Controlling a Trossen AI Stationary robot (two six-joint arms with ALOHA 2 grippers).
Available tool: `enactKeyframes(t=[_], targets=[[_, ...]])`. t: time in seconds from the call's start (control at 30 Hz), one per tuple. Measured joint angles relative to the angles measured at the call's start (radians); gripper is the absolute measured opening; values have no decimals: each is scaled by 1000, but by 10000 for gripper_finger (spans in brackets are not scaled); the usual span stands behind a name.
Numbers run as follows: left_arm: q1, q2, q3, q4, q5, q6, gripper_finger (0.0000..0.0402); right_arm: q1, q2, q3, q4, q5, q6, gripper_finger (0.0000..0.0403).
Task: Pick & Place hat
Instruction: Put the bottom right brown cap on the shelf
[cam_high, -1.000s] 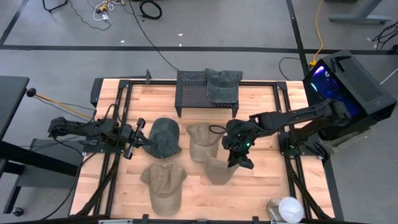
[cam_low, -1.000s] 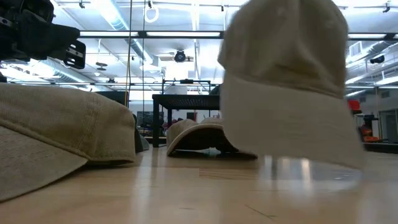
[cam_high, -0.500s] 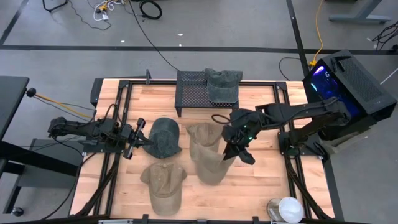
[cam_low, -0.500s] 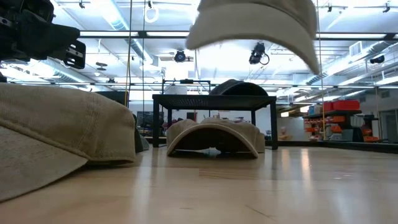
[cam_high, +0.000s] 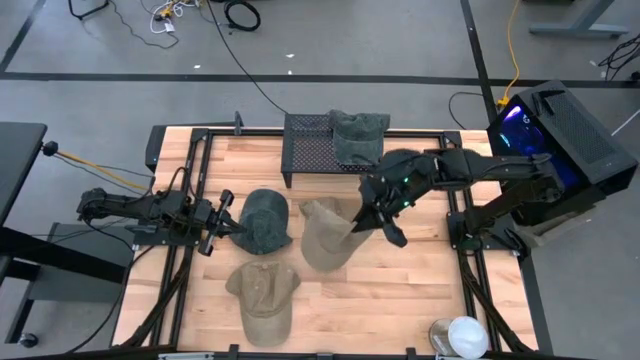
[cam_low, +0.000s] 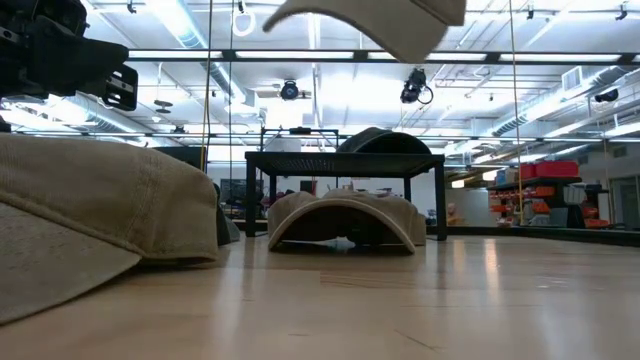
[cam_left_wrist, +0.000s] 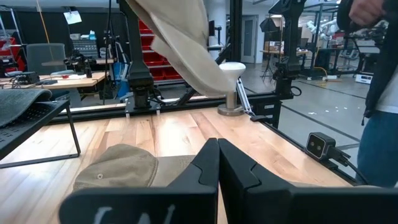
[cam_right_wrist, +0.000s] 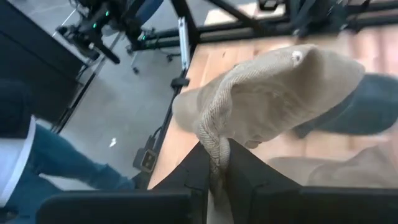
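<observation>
My right gripper (cam_high: 381, 222) is shut on a tan hat (cam_high: 325, 246) and holds it above the middle of the table. That hat also shows at the top of the low view (cam_low: 372, 18). Below it a second tan hat (cam_low: 345, 218) lies crown up on the table. A third tan hat (cam_high: 263, 296) lies near the front edge. A dark green hat (cam_high: 266, 220) rests beside my left gripper (cam_high: 236, 226), which is shut; whether it touches that hat, I cannot tell. Another dark hat (cam_high: 358, 135) sits on the black mesh rack (cam_high: 312, 150). My right gripper pinches the tan hat's stitched rim (cam_right_wrist: 213, 144) between its two fingers, coming at it slanting down from the table's right. The hat is lifted clear of the table. It hangs below and to the left of the fingers, its crown button (cam_right_wrist: 297, 56) turned away from them.
A white-topped cup (cam_high: 462, 336) stands at the table's near right corner. The black rack stands at the far edge. A black computer case (cam_high: 560, 130) sits to the right of the table. A person (cam_left_wrist: 380, 93) stands beyond the table's near edge.
My right gripper has risen and moved toward the table's far edge, still shut on the tan hat. The hat has come up clear of the table and travelled toward the far left, so that it now hangs over the second tan hat.
</observation>
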Motion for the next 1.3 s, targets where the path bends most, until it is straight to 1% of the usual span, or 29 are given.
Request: enactKeyframes(t=[0.27, 0.43, 0.7, 0.83, 0.9, 1.3], targets=[[0, 0, 0, 0, 0, 0, 3, -52, 0, 119, -9, 27, -42, 36], [0, 0, 0, 0, 0, 0, 3, -82, 0, 168, -7, 90, -68, 36], [0, 0, 0, 0, 0, 0, 3, -100, 0, 172, -8, 108, -106, 36], [0, 0, 0, 0, 0, 0, 3, -100, 0, 172, -6, 153, -121, 36], [0, 0, 0, 0, 0, 0, 3, -100, 0, 172, 0, 158, -123, 36], [0, 0, 0, 0, 0, 0, 3, -100, 0, 172, 20, 145, -138, 36]])
